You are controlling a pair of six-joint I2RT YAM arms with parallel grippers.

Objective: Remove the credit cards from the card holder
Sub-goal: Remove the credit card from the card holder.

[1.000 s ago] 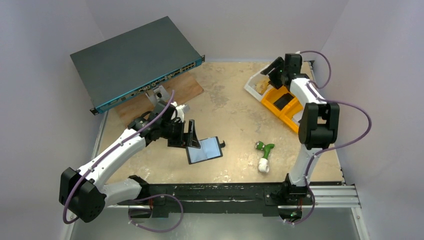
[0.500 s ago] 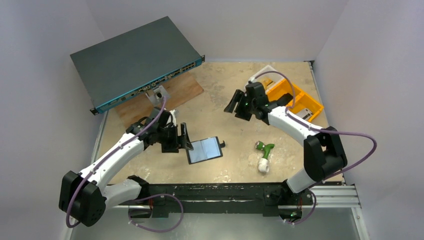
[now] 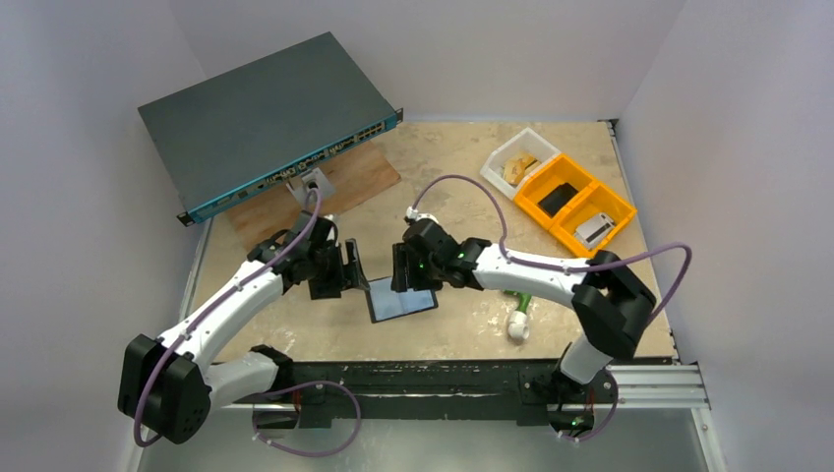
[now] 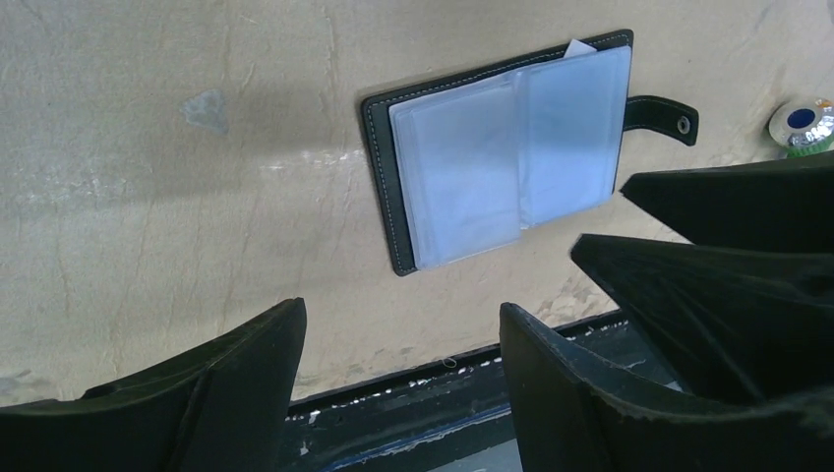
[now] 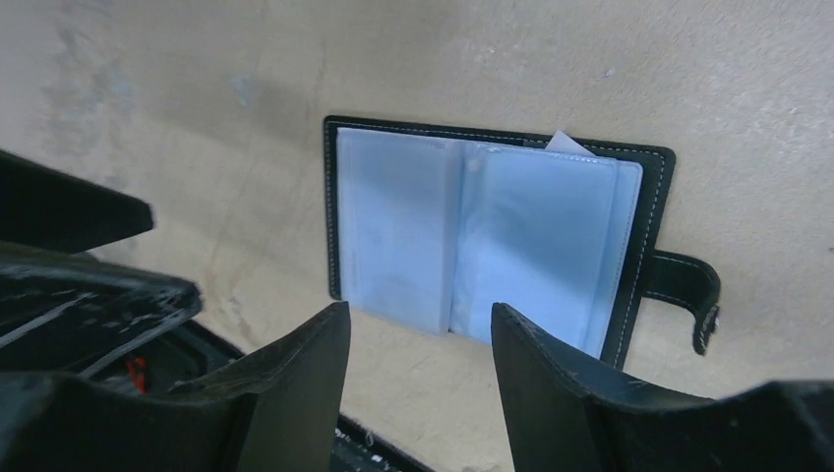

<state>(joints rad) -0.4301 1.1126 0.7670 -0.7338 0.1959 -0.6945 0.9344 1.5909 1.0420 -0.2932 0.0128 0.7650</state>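
The card holder (image 3: 375, 302) lies open and flat on the table, its black cover (image 4: 379, 177) under pale blue-grey plastic sleeves, with a white card corner peeking out. A snap strap (image 4: 664, 113) sticks out on one side. My left gripper (image 3: 351, 268) is open and empty just left of the holder, apart from it. My right gripper (image 3: 401, 267) is open and empty above the holder's far edge. In the right wrist view the sleeves (image 5: 482, 236) and cover (image 5: 654, 197) lie just beyond my open right gripper (image 5: 418, 310). My left gripper (image 4: 398, 310) is open.
A dark grey network switch (image 3: 266, 118) leans at the back left over a wooden board (image 3: 349, 182). An orange tray (image 3: 575, 202) and a white tray (image 3: 511, 162) stand at the back right. A green and white object (image 3: 519, 307) lies right of the holder.
My right arm has swung from the orange tray at the back right to the centre, over the holder. My left gripper has shifted slightly left, away from the holder.
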